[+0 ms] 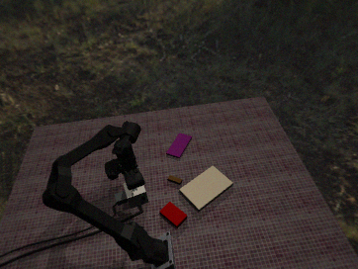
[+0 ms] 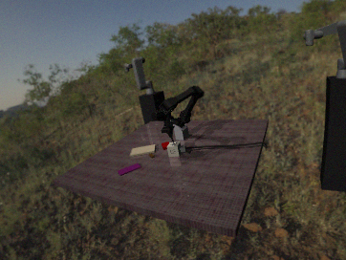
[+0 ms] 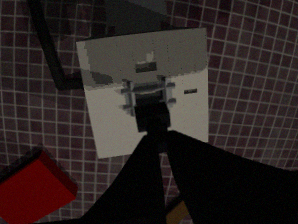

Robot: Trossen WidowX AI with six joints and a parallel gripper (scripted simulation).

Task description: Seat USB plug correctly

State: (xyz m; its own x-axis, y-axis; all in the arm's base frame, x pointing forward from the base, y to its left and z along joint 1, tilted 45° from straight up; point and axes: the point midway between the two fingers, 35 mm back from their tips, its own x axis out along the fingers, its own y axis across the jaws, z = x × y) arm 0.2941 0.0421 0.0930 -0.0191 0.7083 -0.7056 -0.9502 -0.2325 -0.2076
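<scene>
Checkered counter (image 1: 257,148) (image 2: 205,191) (image 3: 45,125), outdoors. Pincer (image 1: 134,184) (image 2: 173,140) (image 3: 160,143) pinching plug (image 3: 152,117) above power cube (image 1: 134,191) (image 2: 173,150) (image 3: 120,130); likely light, stiff; hold body sides, spare contacts.

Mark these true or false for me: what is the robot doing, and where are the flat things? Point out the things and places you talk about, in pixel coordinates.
1. The jaws are shut on the black plug. True: the jaws are closed on the plug (image 3: 152,115) over the white cube (image 3: 192,117) (image 2: 173,150).

2. The red block is standing on the white cube. False: the red block (image 1: 173,214) (image 3: 35,192) lies on the table (image 1: 257,148) (image 2: 205,186), beside the cube.

3. The purple slab is touching the cream one. False: the purple slab (image 1: 179,145) (image 2: 129,169) and the cream slab (image 1: 206,187) (image 2: 142,150) lie apart.

4. The cream slab is bigger than the red block. True.
</scene>
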